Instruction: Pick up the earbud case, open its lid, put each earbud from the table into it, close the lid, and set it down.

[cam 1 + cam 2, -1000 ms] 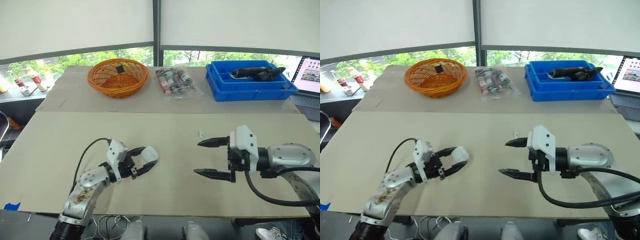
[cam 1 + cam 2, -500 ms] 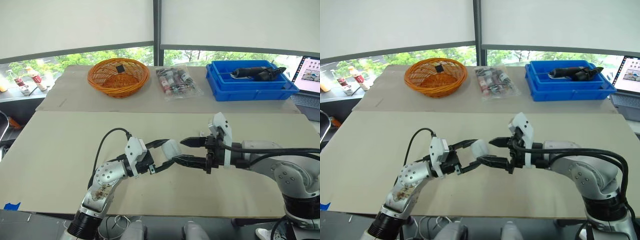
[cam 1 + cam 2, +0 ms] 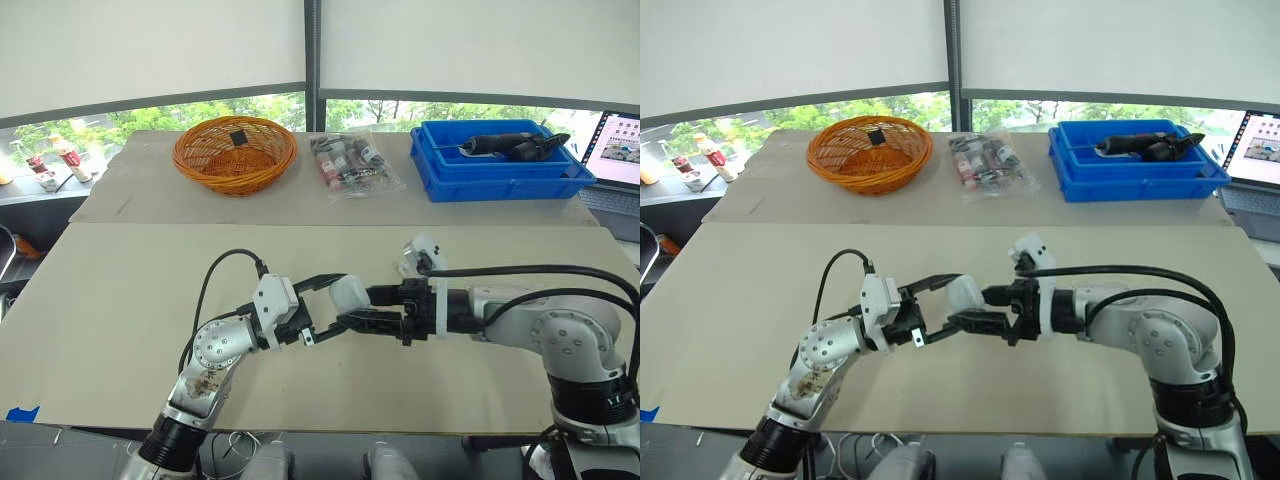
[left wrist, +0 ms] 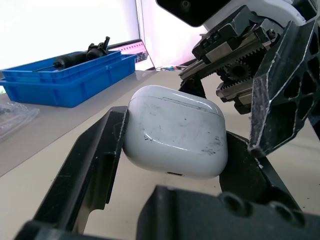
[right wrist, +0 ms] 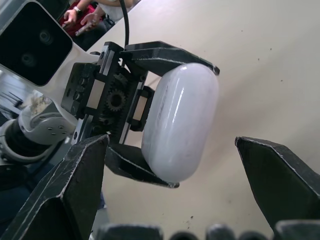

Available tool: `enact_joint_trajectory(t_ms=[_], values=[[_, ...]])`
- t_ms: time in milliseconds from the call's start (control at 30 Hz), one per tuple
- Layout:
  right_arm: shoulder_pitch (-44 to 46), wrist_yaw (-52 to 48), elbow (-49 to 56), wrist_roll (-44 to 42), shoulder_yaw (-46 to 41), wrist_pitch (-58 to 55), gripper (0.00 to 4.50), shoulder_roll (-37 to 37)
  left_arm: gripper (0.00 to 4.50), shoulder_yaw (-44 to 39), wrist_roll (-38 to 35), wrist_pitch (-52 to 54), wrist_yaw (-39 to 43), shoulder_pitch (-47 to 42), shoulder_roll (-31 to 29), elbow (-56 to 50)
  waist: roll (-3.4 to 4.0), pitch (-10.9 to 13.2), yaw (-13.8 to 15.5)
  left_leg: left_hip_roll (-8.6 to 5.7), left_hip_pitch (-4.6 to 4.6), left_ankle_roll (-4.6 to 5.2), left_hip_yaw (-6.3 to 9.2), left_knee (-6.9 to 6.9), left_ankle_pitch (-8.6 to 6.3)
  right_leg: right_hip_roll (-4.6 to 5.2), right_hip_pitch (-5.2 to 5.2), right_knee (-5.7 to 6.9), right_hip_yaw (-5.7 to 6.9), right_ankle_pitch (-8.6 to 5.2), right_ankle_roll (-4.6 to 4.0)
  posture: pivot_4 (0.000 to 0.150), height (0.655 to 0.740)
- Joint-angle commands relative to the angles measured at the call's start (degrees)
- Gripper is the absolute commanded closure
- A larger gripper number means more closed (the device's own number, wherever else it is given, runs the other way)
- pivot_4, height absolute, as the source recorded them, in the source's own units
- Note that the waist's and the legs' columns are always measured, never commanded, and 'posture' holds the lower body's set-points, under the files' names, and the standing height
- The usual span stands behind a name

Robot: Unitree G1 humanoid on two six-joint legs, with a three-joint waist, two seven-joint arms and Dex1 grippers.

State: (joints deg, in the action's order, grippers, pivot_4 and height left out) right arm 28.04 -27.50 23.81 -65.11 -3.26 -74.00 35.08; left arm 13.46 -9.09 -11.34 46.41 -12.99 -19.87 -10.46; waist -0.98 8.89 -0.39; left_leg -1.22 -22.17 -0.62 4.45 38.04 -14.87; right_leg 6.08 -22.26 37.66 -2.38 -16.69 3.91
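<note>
The left tool, reaching right, gripped the rounded white plastic earbud case. The right tool faced it, fingers spread wide.

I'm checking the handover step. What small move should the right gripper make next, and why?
Probably close the right gripper's fingers on the case to take it over from the left. The left gripper is shut on the earbud case, whose lid is closed. The right gripper's open fingers flank the case, apparently without touching it.
</note>
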Motion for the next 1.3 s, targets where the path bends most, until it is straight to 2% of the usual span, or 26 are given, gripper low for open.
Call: enact_joint_trajectory(t_ms=[33, 300, 333, 600, 667, 733, 867, 1067, 1167, 1300], values=[[1.3, 1.4, -1.0, -4.4, -2.7, -2.0, 0.83, -0.7, 1.92, 0.4, 0.1, -2.9, 0.3, -1.1, 0.2, -0.8, 0.0, 0.0, -0.2, 0.0, 0.0, 0.0, 0.0, 0.0, 0.0, 0.0, 0.0, 0.0, 0.0, 0.0, 0.0, 0.15, 0.74], [2.3, 3.5, -3.4, -9.2, -3.1, -3.8, 3.6, -0.7, 1.92, 1.0, 1.0, -6.1, 0.2, -1.1, 0.6, -0.1, 0.0, 0.0, -0.3, 0.0, -0.02, 0.0, 0.0, 0.0, 0.0, 0.0, 0.0, 0.0, 0.01, 0.0, 0.0, 0.15, 0.74], [2.4, 3.6, -3.5, -9.7, -3.0, -3.9, 3.72, -0.6, 1.92, 1.0, 1.1, -6.5, 0.1, -1.1, 0.6, 0.1, 0.0, 0.0, -0.3, 0.0, -0.02, 0.0, 0.0, 0.0, 0.0, -0.01, 0.0, 0.0, 0.01, 0.0, 0.0, 0.15, 0.74], [2.7, 4.1, -3.9, -11.6, -2.2, -4.1, 3.72, -0.1, 1.92, 0.0, 1.0, -9.4, -1.0, -1.5, 1.6, 1.9, 0.0, 0.0, -0.3, 0.0, -0.03, 0.0, 0.0, 0.01, 0.0, -0.01, -0.01, 0.0, 0.01, 0.0, 0.0, 0.15, 0.74], [3.0, 3.6, -3.6, -10.9, -1.8, -3.9, 3.72, 0.4, 0.87, -0.4, 1.3, -9.2, -1.2, -1.8, 1.3, 2.4, 0.0, 0.0, -0.3, 0.0, -0.03, 0.0, 0.0, 0.01, 0.0, -0.01, -0.01, 0.0, 0.01, 0.0, 0.0, 0.15, 0.74], [3.4, 2.8, -3.1, -9.5, -1.1, -3.4, 3.72, 1.2, 0.02, -0.6, 2.3, -7.8, -0.7, -2.5, 0.1, 3.4, 0.0, 0.0, -0.3, 0.0, -0.03, 0.01, 0.0, 0.01, 0.0, -0.01, -0.01, 0.0, 0.04, 0.0, 0.0, 0.15, 0.74], [5.0, -4.4, 1.3, 1.0, 5.7, 1.8, 3.72, 7.4, 0.0, -0.8, -2.3, 7.5, 4.0, -3.1, -5.1, 4.0, 0.03, 0.0, -0.5, -0.01, -0.03, 0.01, -0.01, 0.01, 0.0, -0.03, -0.02, 0.0, 0.03, 0.0, 0.01, 0.15, 0.74], [7.3, -20.2, 8.6, 25.8, 23.6, 20.0, 3.72, 20.4, 0.0, 0.7, -10.6, 35.1, 8.8, -5.6, -12.1, -3.9, 0.07, 0.1, -0.9, 0.04, -0.06, 0.02, 0.08, 0.02, 0.0, -0.12, -0.1, -0.02, 0.07, -0.03, 0.04, 0.15, 0.74], [7.6, -24.0, 8.3, 33.6, 27.7, 26.0, 3.72, 21.9, 0.0, 0.4, -13.8, 42.8, 7.6, -7.7, -11.4, -7.4, 0.04, 0.1, -0.8, 0.04, -0.09, 0.02, 0.07, 0.1, 0.0, -0.11, -0.08, -0.03, 0.08, -0.03, 0.04, 0.15, 0.74], [7.4, -26.8, 7.1, 39.0, 29.2, 29.8, 3.72, 20.9, 0.0, 1.5, -15.4, 48.3, 8.3, -9.9, -11.6, -10.8, 0.03, 0.1, -0.6, 0.05, -0.12, 0.01, 0.08, 0.17, 0.0, -0.11, -0.08, 0.0, 0.07, -0.02, 0.04, 0.15, 0.74]])
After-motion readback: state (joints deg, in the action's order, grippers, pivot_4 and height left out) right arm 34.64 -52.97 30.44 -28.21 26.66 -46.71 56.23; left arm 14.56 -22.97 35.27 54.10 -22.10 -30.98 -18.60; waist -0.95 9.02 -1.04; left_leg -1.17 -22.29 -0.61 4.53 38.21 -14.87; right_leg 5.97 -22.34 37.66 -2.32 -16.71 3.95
